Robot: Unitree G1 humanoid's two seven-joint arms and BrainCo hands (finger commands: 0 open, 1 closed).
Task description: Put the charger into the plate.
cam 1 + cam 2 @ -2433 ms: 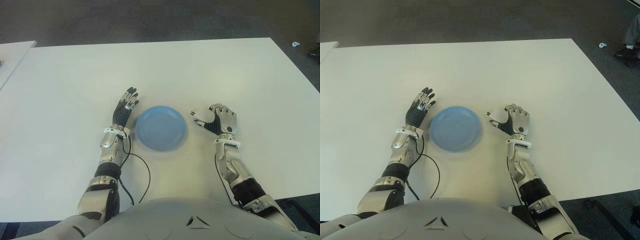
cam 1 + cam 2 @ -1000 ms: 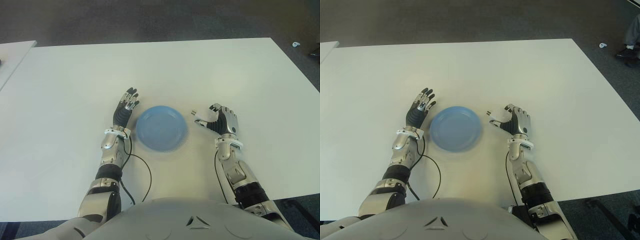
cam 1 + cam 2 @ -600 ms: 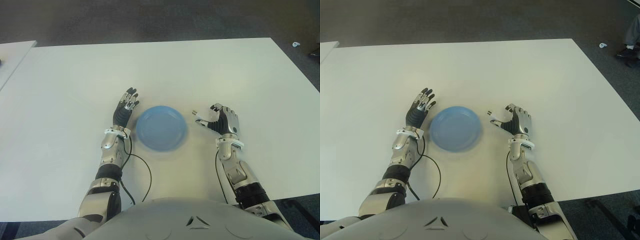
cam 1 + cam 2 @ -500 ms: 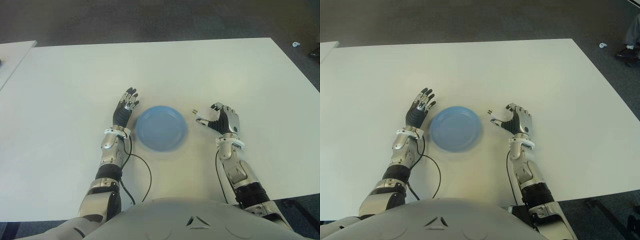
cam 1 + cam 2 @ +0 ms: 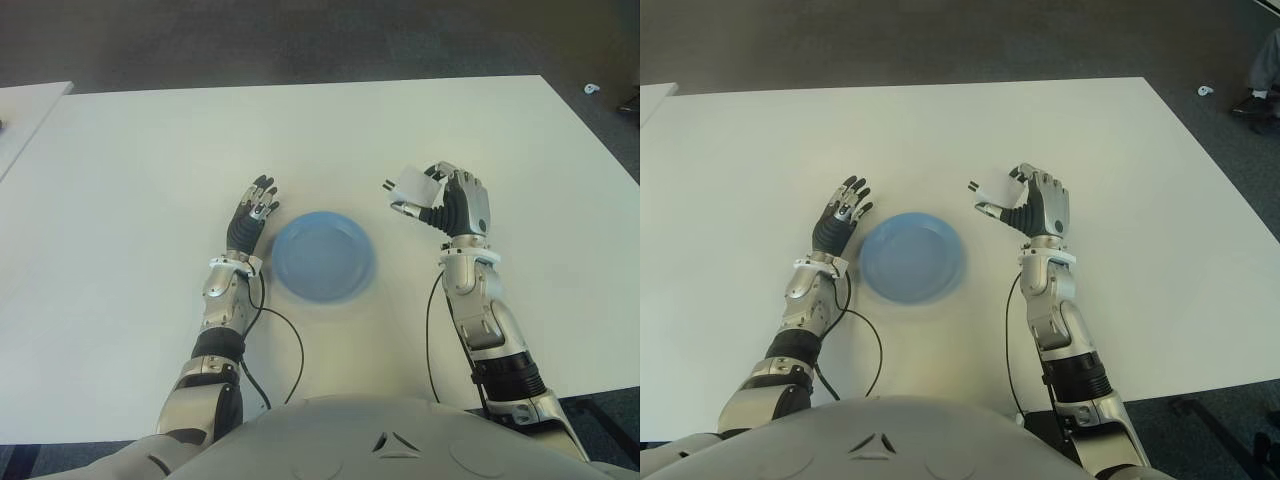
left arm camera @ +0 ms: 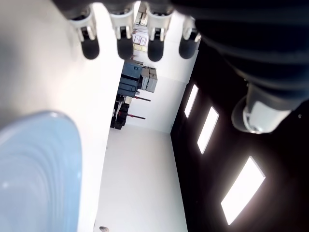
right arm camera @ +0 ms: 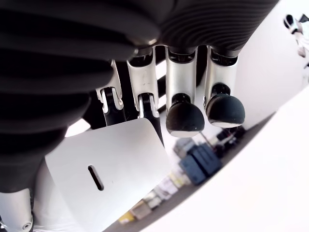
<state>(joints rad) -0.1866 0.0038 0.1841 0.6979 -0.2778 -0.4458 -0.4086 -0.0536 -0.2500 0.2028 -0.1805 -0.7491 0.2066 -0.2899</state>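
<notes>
Here the right robot hand (image 5: pixel 447 204) is raised above the white desk (image 5: pixel 140 160), at about 2 o'clock from the round light-blue plastic plate (image 5: pixel 323 256). Its fingers (image 7: pixel 184 116) are curled around a small white block-shaped charger (image 5: pixel 413 186), which is off the desk and clear of the plate; the charger's metal prongs point toward 9 o'clock, out past the thumb. In the right wrist view the charger's flat white face (image 7: pixel 111 169) fills the palm, pinched between thumb and fingertips.

The plate sits flat on the desk between the two arms, with nothing in it. The left robot hand (image 5: pixel 250 218) shows just beside the plate's rim at about 10 o'clock, its fingers (image 6: pixel 122 44) straight and spread, holding nothing. Whether it touches the desk cannot be told. A thin black cable (image 5: pixel 290 342) loops across the desk by the left forearm, at about 7 o'clock from the plate.
</notes>
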